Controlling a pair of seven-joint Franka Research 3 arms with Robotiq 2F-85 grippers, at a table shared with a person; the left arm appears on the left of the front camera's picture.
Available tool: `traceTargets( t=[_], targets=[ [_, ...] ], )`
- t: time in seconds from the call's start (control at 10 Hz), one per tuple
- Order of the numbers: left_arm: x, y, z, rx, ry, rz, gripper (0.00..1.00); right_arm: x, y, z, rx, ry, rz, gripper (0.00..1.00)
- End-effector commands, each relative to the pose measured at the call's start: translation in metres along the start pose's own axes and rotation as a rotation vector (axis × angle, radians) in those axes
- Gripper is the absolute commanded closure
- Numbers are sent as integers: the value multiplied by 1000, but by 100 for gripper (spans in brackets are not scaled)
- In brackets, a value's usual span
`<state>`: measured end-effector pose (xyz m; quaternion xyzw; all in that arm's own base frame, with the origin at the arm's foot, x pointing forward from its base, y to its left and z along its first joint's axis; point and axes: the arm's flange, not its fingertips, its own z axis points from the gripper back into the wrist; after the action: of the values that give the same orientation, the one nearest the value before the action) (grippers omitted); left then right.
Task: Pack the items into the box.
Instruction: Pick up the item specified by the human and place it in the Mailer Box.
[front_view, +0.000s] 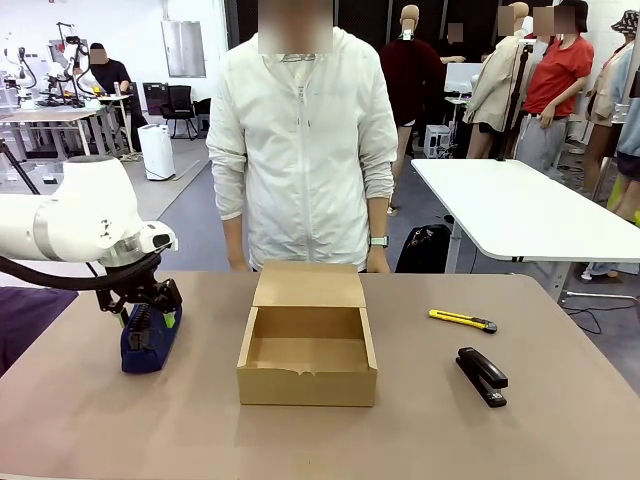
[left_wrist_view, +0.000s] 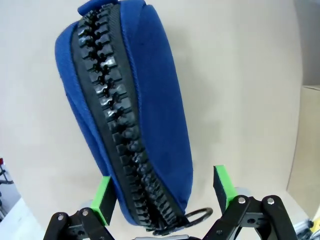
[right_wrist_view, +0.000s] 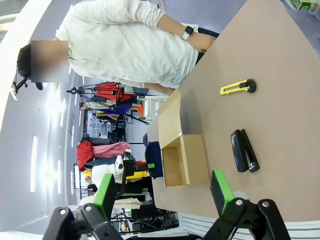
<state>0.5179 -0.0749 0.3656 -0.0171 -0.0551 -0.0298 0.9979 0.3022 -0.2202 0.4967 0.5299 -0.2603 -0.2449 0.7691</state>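
Observation:
A dark blue fabric pouch (front_view: 148, 342) with a black zipper lies on the brown table, left of the box. My left gripper (front_view: 148, 318) is down over it, open, its green pads on either side of the pouch (left_wrist_view: 135, 125) near the zipper-pull end; the left gripper (left_wrist_view: 162, 192) straddles it with small gaps visible. The open cardboard box (front_view: 307, 350) sits mid-table, lid flap up toward the person. A black stapler (front_view: 482, 375) lies to its right. My right gripper (right_wrist_view: 162, 192) hangs open high above the table, facing the box (right_wrist_view: 192, 160) and stapler (right_wrist_view: 244, 150) from the side.
A yellow utility knife (front_view: 462, 320) lies on the table right of the box, behind the stapler. A person in a white jacket stands at the far edge, hands at the table edge behind the box lid. A white table (front_view: 530, 210) stands at the back right.

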Motion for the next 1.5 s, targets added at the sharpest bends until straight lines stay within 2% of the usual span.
traceTargets(
  t=[0.0, 0.3, 0.4, 0.5, 1.1, 1.4],
  targets=[
    [1, 4, -3, 32, -45, 40, 0, 1, 2, 0, 22, -4, -2, 0],
    [5, 6, -6, 72, -71, 40, 0, 1, 2, 0, 22, -4, -2, 0],
    [7, 7, -7, 92, -67, 37, 60, 1, 2, 0, 22, -4, -2, 0],
    [7, 7, -7, 95, -63, 40, 100, 1, 2, 0, 22, -4, -2, 0],
    [5, 6, -10, 106, -55, 32, 100, 1, 2, 0, 22, -4, -2, 0],
    [1, 7, 2, 105, -43, 30, 100, 1, 2, 0, 22, -4, -2, 0]
  ],
)
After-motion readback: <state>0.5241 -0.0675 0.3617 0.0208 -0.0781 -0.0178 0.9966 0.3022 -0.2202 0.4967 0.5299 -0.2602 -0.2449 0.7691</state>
